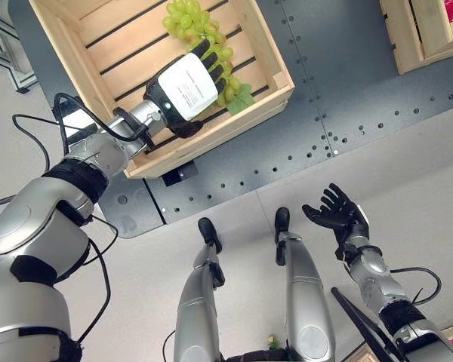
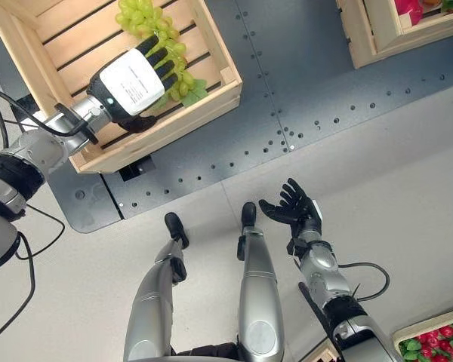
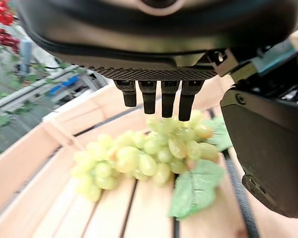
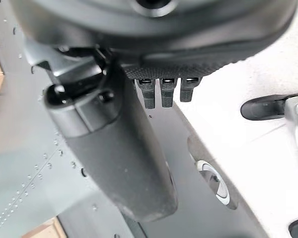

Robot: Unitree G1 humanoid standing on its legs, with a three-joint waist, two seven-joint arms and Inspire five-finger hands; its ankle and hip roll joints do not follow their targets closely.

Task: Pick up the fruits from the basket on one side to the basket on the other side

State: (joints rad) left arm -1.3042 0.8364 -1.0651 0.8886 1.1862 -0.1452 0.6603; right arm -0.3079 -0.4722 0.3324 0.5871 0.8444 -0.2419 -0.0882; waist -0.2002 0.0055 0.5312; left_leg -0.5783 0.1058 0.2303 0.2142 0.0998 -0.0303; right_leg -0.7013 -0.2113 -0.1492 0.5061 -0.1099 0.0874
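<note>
left hand [image 1: 187,89] fingers straight over grapes [image 3: 139,156] (inside crate [image 1: 60,38]) | right hand [image 1: 337,213] spread, empty

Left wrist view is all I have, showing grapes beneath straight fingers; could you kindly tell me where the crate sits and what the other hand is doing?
Observer: The wooden crate sits on a dark metal platform, to the robot's front left.
Operator: And the right hand?
Observer: The right hand is open, palm facing inward, over the pale floor.
Operator: Is there a second crate?
Observer: Yes, another wooden crate stands on the platform's right side.
</note>
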